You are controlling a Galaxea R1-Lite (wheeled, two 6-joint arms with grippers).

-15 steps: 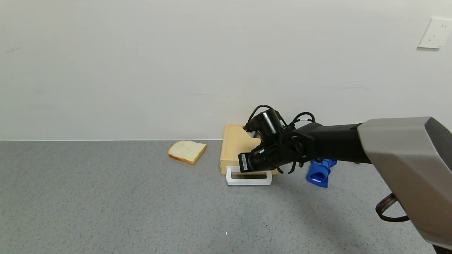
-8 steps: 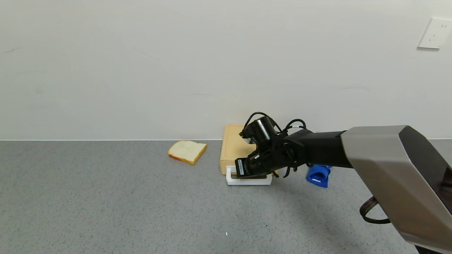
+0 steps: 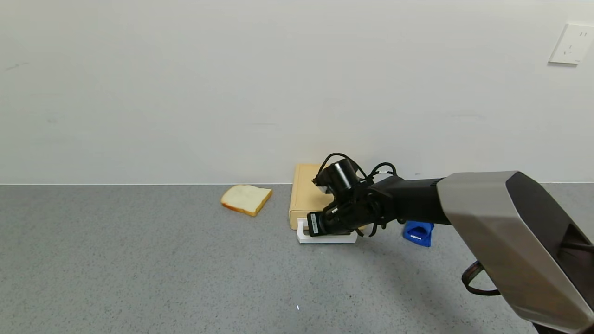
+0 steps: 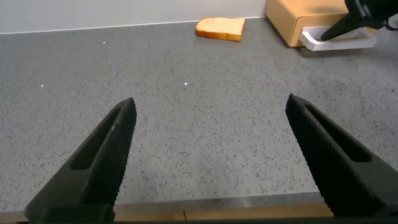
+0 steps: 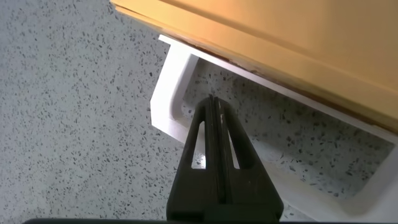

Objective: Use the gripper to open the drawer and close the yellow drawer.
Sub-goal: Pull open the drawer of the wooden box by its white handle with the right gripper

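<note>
The yellow drawer sits shut in its flat casing against the back wall, its white loop handle lying on the grey counter in front. My right gripper is shut and empty, its tip inside the handle's loop near the left corner. The drawer's yellow front is just beyond the tip. My left gripper is open and empty, well above the counter, far from the drawer.
A bread slice lies on the counter left of the drawer, also seen from the left wrist. A blue object lies right of the drawer, behind my right arm. A wall socket is at the upper right.
My right gripper has come down and a little to the left, from above the drawer front into the handle's loop. The drawer has not moved.
</note>
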